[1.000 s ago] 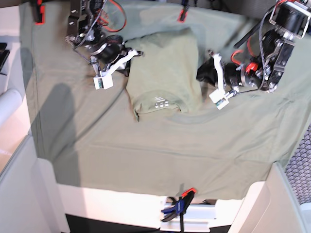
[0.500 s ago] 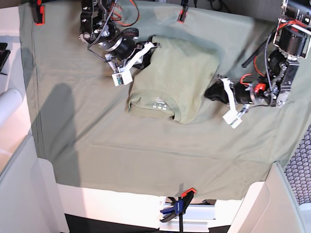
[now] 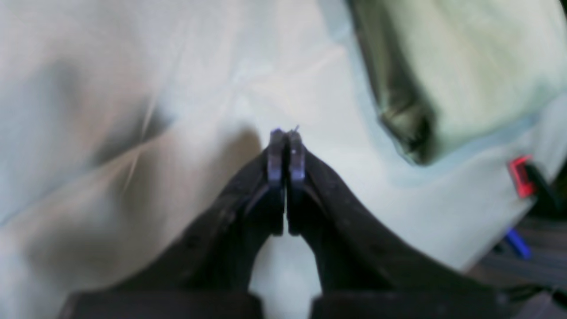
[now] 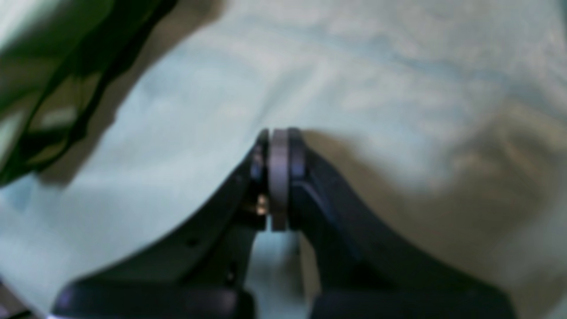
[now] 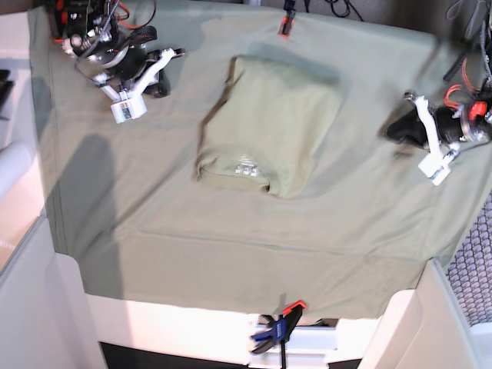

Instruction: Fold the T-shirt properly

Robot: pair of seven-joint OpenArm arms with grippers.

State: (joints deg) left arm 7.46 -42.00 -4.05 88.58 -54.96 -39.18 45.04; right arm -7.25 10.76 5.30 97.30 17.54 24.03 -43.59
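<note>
T-shirt [image 5: 269,131] lies as a compact folded rectangle in the upper middle of the tablecloth [image 5: 231,238], collar edge and small white print toward the near side, nothing touching it. What has just changed is the spacing around it: 1 second ago both arms sat right against its 2 side edges, and now each has pulled well away, the shirt keeping its folded shape with only a slight shift.

The right gripper [image 5: 127,100] is near the far left corner in the base view; its wrist view shows the jaws clenched together on nothing, the shirt only a dark edge at upper left [image 4: 40,84]. The left gripper [image 5: 438,165] is out by the right edge, also clenched and empty [image 3: 285,150], with the folded corner of the shirt [image 3: 465,75] well apart from it.

Judged from this, the fold looks finished and the arms are retreating; at most a small tidy of the uneven near hem remains.

A red clamp [image 5: 285,27] pins the cloth at the far edge, a blue clamp [image 5: 278,327] at the near one.
</note>
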